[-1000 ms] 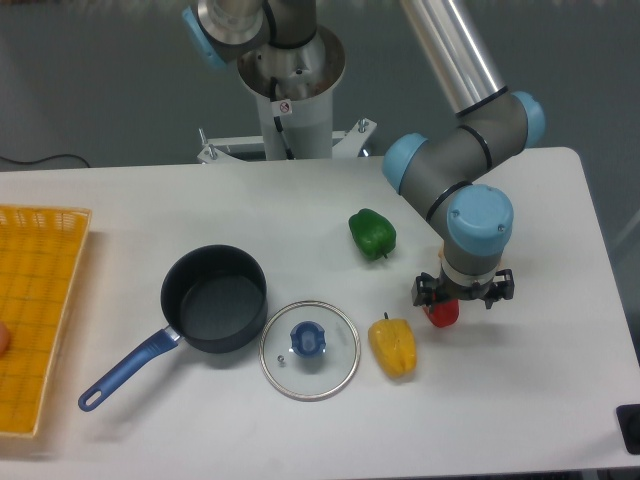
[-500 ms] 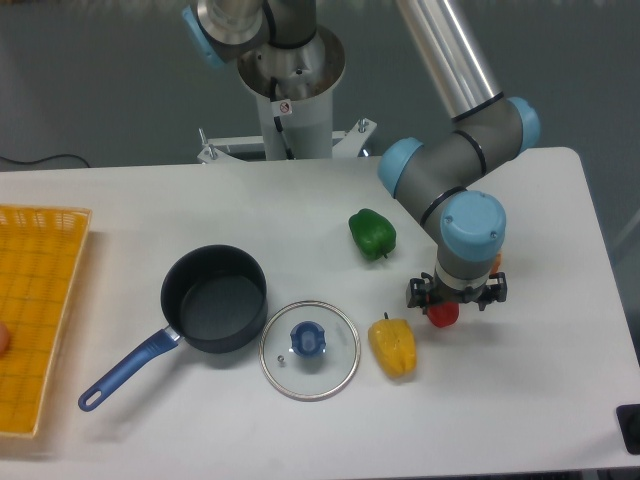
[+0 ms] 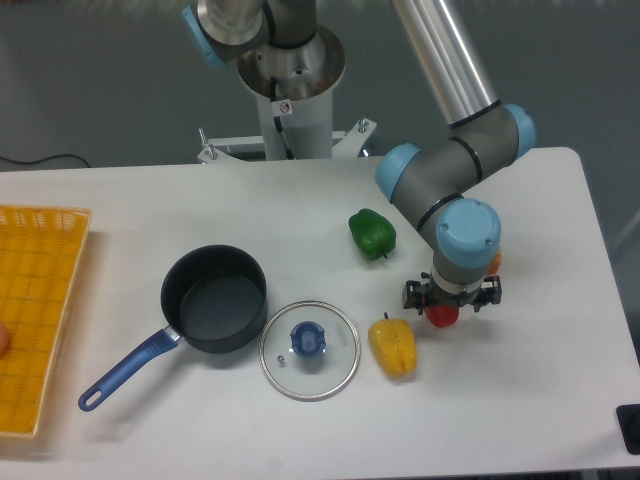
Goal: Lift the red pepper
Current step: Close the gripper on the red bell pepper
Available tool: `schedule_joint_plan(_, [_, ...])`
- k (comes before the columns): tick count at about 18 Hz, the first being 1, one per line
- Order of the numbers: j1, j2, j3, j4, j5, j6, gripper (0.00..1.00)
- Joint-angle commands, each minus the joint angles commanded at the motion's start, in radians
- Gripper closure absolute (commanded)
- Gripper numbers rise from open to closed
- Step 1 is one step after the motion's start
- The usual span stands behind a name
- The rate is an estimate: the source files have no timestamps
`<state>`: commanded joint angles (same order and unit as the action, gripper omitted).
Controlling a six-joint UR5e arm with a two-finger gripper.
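The red pepper lies on the white table, right of the yellow pepper and below-right of the green pepper. My gripper hangs straight above the red pepper and covers its upper part. Only the pepper's lower half shows under the gripper body. The gripper's black linkages spread wide on both sides of the pepper, so the jaws stand open around it. The fingertips themselves are hidden behind the wrist. I cannot tell whether they touch the pepper.
A dark pot with a blue handle stands left of centre, with its glass lid beside it. A yellow basket sits at the left edge. A small orange thing peeks out behind the wrist.
The arm's wrist has shifted slightly left and down in the picture over the red pepper. The pepper has stayed in place.
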<state>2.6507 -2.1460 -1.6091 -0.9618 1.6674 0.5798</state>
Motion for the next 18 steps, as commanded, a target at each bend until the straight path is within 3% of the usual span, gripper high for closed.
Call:
schedule_joint_plan(4, [-0.002,0.002,0.0,-0.002,0.002,0.0,0.23])
schedule_joint_plan(6, [-0.003,0.002,0.0,-0.002,0.002,0.0,0.39])
schedule_joint_plan(7, [-0.005,0.002,0.001,-0.002,0.002,-0.002,0.54])
schedule_joint_plan(8, [-0.008,0.003,0.003,0.0,0.002,-0.002,0.57])
schedule_joint_plan(18, [-0.011,0.035,0.04,-0.018,0.005,0.002,0.58])
